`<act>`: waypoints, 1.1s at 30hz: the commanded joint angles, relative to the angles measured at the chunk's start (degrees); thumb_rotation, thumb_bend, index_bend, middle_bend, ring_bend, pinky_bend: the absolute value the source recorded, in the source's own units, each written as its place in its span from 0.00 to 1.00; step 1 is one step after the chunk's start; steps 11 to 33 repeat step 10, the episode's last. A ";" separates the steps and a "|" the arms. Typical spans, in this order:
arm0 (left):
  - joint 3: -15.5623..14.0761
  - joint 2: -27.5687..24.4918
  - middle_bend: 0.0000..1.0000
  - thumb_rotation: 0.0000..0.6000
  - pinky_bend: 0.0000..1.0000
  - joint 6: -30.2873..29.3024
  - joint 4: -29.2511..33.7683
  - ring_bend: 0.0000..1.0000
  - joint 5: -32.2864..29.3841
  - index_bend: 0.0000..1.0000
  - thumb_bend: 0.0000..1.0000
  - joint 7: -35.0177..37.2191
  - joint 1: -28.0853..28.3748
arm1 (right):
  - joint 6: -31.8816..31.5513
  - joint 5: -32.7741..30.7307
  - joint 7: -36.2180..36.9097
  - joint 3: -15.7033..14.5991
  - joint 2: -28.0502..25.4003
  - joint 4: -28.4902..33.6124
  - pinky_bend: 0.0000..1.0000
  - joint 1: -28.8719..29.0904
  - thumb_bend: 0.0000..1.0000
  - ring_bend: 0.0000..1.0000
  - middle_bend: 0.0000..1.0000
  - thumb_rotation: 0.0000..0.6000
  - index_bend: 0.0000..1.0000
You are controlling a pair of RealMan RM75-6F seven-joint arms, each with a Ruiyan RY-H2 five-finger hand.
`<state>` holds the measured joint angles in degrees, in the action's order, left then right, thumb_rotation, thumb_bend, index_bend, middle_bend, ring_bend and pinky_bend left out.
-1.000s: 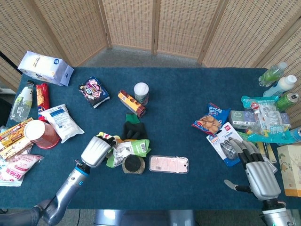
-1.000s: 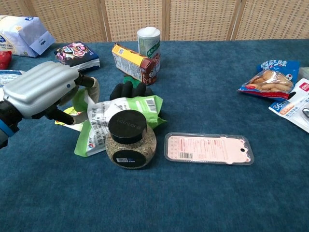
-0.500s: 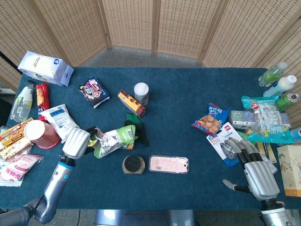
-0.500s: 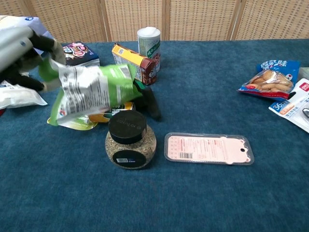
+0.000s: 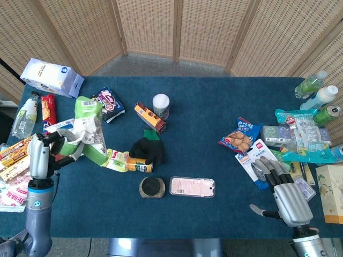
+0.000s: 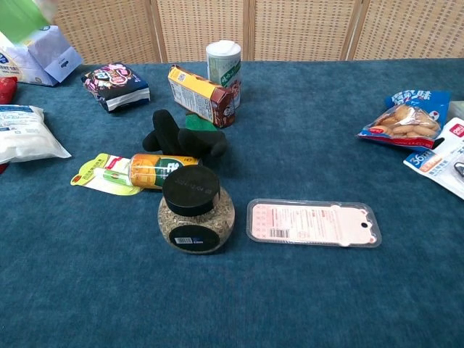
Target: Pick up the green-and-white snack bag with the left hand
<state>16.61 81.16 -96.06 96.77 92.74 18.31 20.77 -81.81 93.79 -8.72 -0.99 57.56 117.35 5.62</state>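
In the head view my left hand (image 5: 40, 155) is raised at the left side of the table and grips the green-and-white snack bag (image 5: 88, 130), which hangs in the air above the white pouch. Only a green corner of the bag (image 6: 20, 14) shows at the top left of the chest view; the left hand itself is out of that frame. My right hand (image 5: 286, 197) hovers near the table's front right edge with its fingers spread and nothing in them.
Where the bag lay, a yellow-green tube pack (image 6: 138, 171), a black glove (image 6: 181, 139) and a black-lidded jar (image 6: 196, 210) remain beside a pink blister pack (image 6: 313, 222). Snacks and bottles crowd the left edge (image 5: 24, 115) and right edge (image 5: 300, 134).
The left hand has lifted the bag off the pile and carried it up and to the left. The tube pack and glove underneath are now uncovered. The right hand stayed put.
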 commanded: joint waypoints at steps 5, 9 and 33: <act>2.32 -3.90 0.95 1.00 1.00 -3.01 6.12 1.00 0.43 0.99 0.54 3.60 -1.24 | 0.00 -0.08 0.49 -0.12 -0.04 -0.29 0.00 -0.18 0.09 0.00 0.00 0.93 0.00; 2.21 -4.67 0.94 1.00 1.00 -3.15 7.34 1.00 1.15 0.99 0.54 2.82 -1.26 | 0.14 -0.13 0.67 -0.04 -0.08 -0.41 0.00 -0.11 0.09 0.00 0.00 0.93 0.00; 2.16 -4.70 0.94 1.00 1.00 -3.14 7.47 1.00 1.28 0.99 0.54 2.70 -1.21 | 0.18 -0.14 0.73 -0.01 -0.05 -0.43 0.00 -0.07 0.09 0.00 0.00 0.93 0.00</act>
